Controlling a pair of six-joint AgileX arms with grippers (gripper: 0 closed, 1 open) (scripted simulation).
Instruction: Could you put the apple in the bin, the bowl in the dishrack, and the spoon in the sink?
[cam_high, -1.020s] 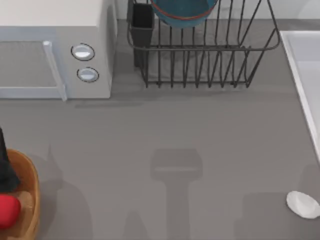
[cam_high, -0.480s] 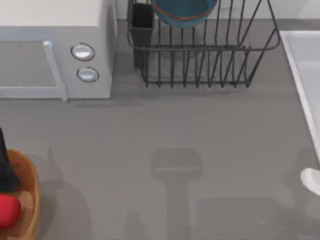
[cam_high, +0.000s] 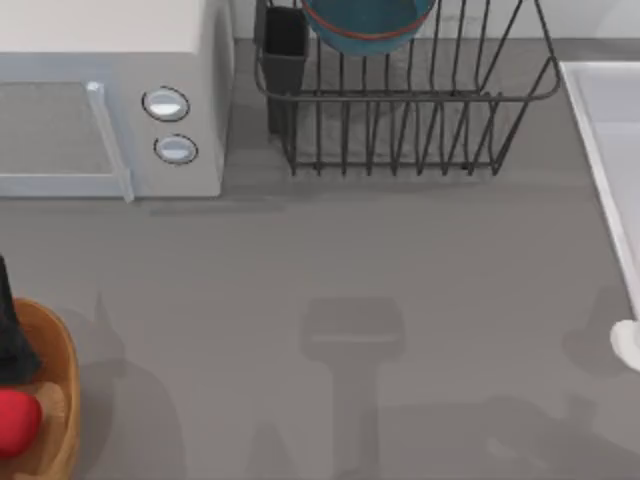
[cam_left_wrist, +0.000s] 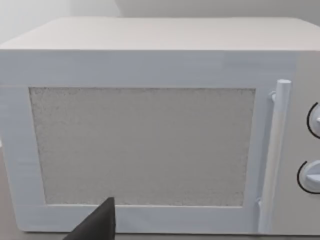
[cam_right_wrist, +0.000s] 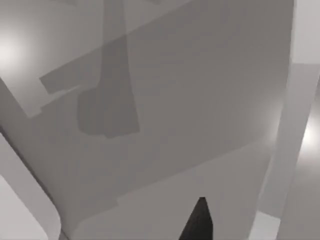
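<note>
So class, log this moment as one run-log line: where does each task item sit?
apple: in bin | bowl: in dishrack | spoon: held up in right gripper, on its way to sink

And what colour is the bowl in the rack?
Teal-blue with a thin reddish-brown rim: the bowl in the dishrack, best in the top view.

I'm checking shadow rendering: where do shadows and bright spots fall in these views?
Top view: soft grey arm-shaped shadows lie on the table at centre and lower right, near the spoon. Right wrist view: a dark shadow crosses the table, with bright glare patches. Left wrist view: the microwave is evenly lit.
</note>
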